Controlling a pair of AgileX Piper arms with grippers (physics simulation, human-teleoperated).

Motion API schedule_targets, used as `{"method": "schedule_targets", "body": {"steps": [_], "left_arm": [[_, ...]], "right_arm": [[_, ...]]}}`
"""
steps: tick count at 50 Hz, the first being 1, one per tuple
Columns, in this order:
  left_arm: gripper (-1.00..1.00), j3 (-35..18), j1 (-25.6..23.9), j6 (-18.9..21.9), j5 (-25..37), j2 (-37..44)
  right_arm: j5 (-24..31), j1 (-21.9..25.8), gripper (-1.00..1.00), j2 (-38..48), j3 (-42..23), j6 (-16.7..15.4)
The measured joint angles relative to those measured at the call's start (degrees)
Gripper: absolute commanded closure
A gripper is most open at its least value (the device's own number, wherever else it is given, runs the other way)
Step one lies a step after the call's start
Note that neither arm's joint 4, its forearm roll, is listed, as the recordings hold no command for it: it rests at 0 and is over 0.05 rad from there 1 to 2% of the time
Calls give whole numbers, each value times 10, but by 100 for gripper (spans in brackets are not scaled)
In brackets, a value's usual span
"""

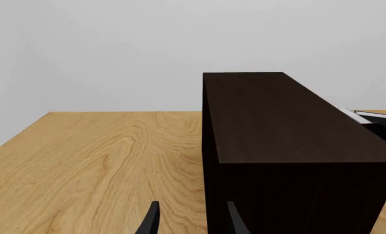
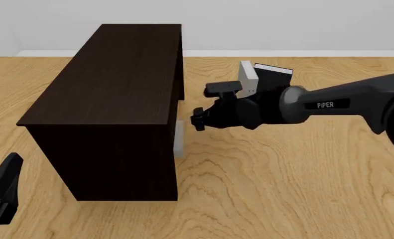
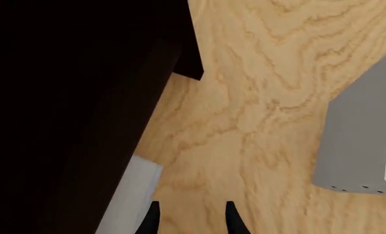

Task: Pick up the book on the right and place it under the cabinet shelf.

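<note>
The right gripper's fingers (image 3: 155, 217) stand apart with only bare desk (image 3: 258, 97) between them, low beside the cabinet shelf (image 2: 110, 109). Just beside them a thin light grey slab lies flat, one long edge hidden in the shadow under the cabinet's overhang. I judge this slab to be the book (image 3: 135, 195), though no spine marks show on it. It lies flat because only that way fits the low gap, and the open, empty fingers suit a release or a sideways nudge to push it further in.

Well apart, behind the right arm, another grey book (image 2: 248, 78) with dotted spine stands upright against a black-covered book (image 2: 274, 78).

The left gripper (image 1: 191, 217) hangs empty at the cabinet's near end, fingers apart, out of the way.
</note>
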State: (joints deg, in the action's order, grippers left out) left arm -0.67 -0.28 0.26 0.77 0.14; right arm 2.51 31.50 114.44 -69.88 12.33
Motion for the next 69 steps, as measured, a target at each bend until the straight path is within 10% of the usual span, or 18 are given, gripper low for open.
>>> {"method": "schedule_targets", "body": {"steps": [69], "left_arm": [[-100, -1, 1, 0, 1, 0]], "right_arm": [[-21, -20, -100, -572, 308, -46]]}}
